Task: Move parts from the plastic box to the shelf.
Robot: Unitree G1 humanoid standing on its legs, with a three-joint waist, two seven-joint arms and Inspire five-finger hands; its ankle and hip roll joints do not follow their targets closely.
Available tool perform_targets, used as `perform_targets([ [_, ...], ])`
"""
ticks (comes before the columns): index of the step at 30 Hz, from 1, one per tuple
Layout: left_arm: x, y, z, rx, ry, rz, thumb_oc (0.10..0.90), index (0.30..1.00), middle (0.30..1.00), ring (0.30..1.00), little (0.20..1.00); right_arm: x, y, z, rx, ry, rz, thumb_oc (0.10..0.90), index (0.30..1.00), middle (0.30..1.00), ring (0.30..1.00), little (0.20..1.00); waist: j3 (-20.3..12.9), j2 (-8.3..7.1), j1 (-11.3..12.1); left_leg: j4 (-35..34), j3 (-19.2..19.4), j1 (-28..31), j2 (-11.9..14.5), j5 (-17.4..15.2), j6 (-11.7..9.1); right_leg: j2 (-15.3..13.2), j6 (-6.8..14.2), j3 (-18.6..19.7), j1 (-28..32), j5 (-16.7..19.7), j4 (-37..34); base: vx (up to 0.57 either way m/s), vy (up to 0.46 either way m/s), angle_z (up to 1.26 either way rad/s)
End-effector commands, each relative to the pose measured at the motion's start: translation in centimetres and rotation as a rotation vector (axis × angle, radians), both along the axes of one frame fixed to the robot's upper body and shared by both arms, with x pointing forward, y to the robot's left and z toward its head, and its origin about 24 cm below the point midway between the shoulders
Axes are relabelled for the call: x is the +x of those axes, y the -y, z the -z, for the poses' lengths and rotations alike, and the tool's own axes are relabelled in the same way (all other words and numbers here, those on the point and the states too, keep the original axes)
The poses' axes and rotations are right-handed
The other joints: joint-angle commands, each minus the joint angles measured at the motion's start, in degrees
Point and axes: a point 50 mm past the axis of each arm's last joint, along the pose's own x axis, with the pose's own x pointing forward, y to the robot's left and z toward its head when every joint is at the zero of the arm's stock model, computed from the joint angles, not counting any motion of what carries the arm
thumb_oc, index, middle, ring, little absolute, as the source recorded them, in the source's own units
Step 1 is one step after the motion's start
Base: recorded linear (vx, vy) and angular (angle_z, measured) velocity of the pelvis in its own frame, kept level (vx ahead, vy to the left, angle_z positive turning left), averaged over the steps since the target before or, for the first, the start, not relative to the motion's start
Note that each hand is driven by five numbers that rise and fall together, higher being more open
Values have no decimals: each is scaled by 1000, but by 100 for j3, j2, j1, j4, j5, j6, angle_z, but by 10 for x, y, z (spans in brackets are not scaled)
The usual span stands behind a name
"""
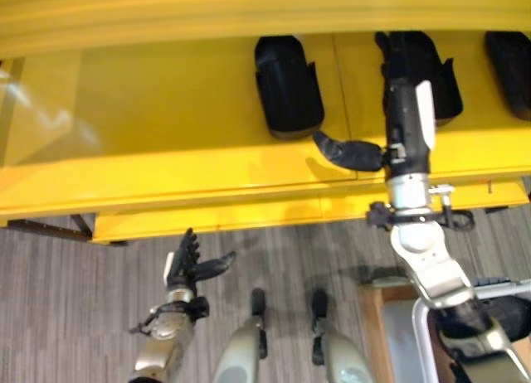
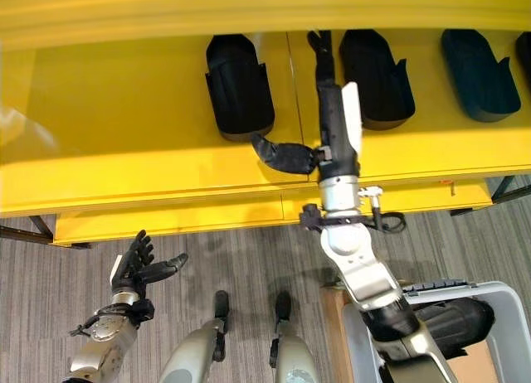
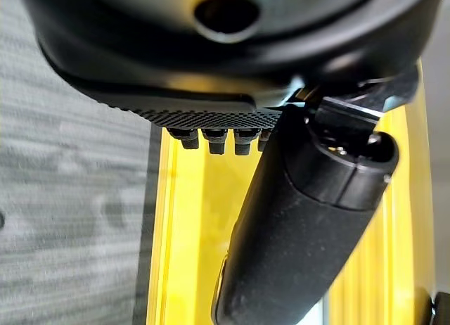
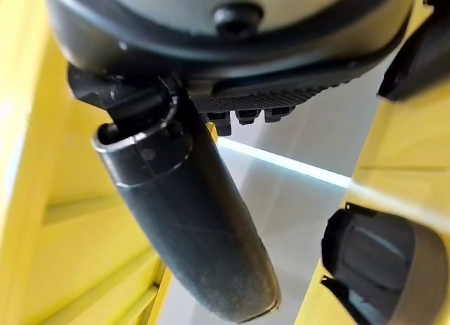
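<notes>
My right robot hand (image 2: 332, 109) reaches spread and empty over the yellow shelf (image 2: 124, 134), parts (image 2: 239, 84) resting at its ten and two o'clock, left robot hand (image 2: 137, 267) spread low; withdrawing carelessly, my thumb could knock one.

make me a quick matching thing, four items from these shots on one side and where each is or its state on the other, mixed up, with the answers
Items:
1. right hand
2. left hand
3. yellow shelf
4. grey plastic box

Places or states:
A. low over the grey floor, fingers spread, holding nothing
B. on the floor at the robot's right, with a dark part inside
C. stretched out over the shelf between two black parts, fingers straight
D. carries a row of black parts

Pairs: 1-C, 2-A, 3-D, 4-B
</notes>
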Motion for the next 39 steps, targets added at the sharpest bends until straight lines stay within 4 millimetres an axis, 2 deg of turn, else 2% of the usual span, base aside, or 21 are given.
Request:
perform_targets([
  [1,-6,-1,-5,62,55,51,900,1000,1000,1000,1000,-23,7,-16,-34,169,-57,900,1000,1000,1000,1000,-1323,20,-13,-514,-470,572,554,-253,-226,-441,454,182,-245,-407,454,84,30,-1],
  [5,-9,-2,-3,67,51,60,900,1000,1000,1000,1000,-33,17,11,-36,39,-87,900,1000,1000,1000,1000,-1546,-1,-168,-615,-297,844,586,-293,-231,-422,501,353,-75,-320,280,77,56,-21],
  [7,-11,-5,-6,89,65,80,900,1000,1000,1000,1000,-38,26,32,-71,-62,-79,900,1000,1000,1000,1000,-1662,-27,-273,-589,-183,990,583,-390,-209,-432,542,464,2,-288,231,74,89,-33],
  [9,-12,-5,-7,94,68,90,900,1000,1000,1000,1000,-39,29,36,-73,-89,-75,900,1000,1000,1000,1000,-1695,-34,-293,-567,-133,1045,578,-445,-195,-435,558,522,24,-281,218,22,83,-26],
  [10,-13,-5,-10,114,84,113,900,1000,1000,1000,1000,-43,37,57,-26,-194,-78,900,1000,1000,1000,1000,-1736,-72,-403,-443,5,1118,536,-592,-145,-457,617,688,35,-226,208,-2,93,-34],
  [13,-14,-4,-12,109,92,126,900,1000,1000,1000,1000,-48,41,68,-11,-248,-69,900,1000,1000,1000,1000,-1769,-111,-470,-294,127,1146,481,-740,-93,-487,671,832,24,-160,185,-5,95,-26],
  [17,-14,-3,-19,131,128,157,900,1000,1000,1000,1000,-52,44,73,9,-267,-64,900,1000,1000,1000,1000,-1757,-159,-547,-92,325,1133,375,-916,8,-528,808,1067,-96,-11,200,-62,130,-31],
  [19,-6,0,-36,209,208,227,900,1000,1000,1000,1000,-53,46,70,35,-235,-40,900,1000,1000,1000,1000,-1718,-243,-724,101,632,1095,160,-1129,161,-621,1031,1468,-316,421,130,-125,223,-60],
  [24,2,5,-45,220,255,253,900,1000,1000,1000,1000,-57,48,67,58,-201,-23,900,1000,1000,1000,1000,-1611,-343,-854,221,939,1026,66,-1235,261,-619,1150,1719,-571,790,35,-81,94,-34],
  [26,6,7,-48,211,273,253,900,1000,1000,1000,1000,-56,46,67,54,-200,-26,900,1000,1000,1000,1000,-1536,-335,-876,176,1068,1063,100,-1249,291,-521,1187,1670,-682,831,106,-74,39,-44],
  [27,8,8,-51,206,287,242,900,1000,1000,1000,1000,-53,44,65,52,-191,-25,900,1000,1000,1000,1000,-1458,-294,-818,117,1174,1107,160,-1210,305,-491,1174,1308,-827,710,392,-124,42,-52],
  [29,12,7,-58,199,321,222,900,1000,1000,1000,1000,-47,37,57,42,-151,-47,900,1000,1000,1000,1000,-1279,-148,-673,122,1339,1114,309,-1119,290,-716,892,37,-835,189,909,-71,54,-83],
  [30,13,7,-61,191,332,216,900,1000,1000,1000,1000,-44,35,55,32,-141,-57,900,1000,1000,1000,1000,-1257,-60,-617,133,1341,1178,384,-1216,268,-798,855,-342,-726,-109,1185,17,-5,-116],
  [31,13,7,-61,180,334,216,900,1000,1000,1000,1000,-43,32,54,30,-136,-64,900,1000,1000,1000,1000,-1246,-57,-610,171,1388,1164,432,-1192,263,-821,787,-401,-728,-292,1586,45,-75,-96],
  [34,11,7,-60,166,330,215,900,1000,1000,1000,1000,-44,33,58,43,-154,-61,900,1000,1000,1000,1000,-1319,-127,-570,213,1436,1169,505,-1210,153,-582,710,-224,-516,-515,1212,55,-251,-39],
  [35,10,9,-57,160,323,220,900,1000,1000,1000,1000,-45,34,62,44,-179,-67,900,1000,1000,1000,1000,-1427,-144,-612,117,1528,1210,586,-1017,81,-441,594,-128,-489,-466,1124,130,-233,-30],
  [36,10,9,-57,160,322,221,900,1000,1000,1000,1000,-45,34,63,44,-181,-66,900,1000,1000,1000,1000,-1447,-103,-607,93,1445,1269,593,-1125,61,-420,649,-98,-447,-559,1144,142,-229,-22],
  [39,7,8,-54,139,315,205,900,1000,1000,1000,1000,-48,37,65,48,-194,-71,900,1000,1000,1000,1000,-1616,-16,-674,-95,1600,1498,795,-1001,-74,-280,590,-169,-279,-650,967,182,-161,16],
])
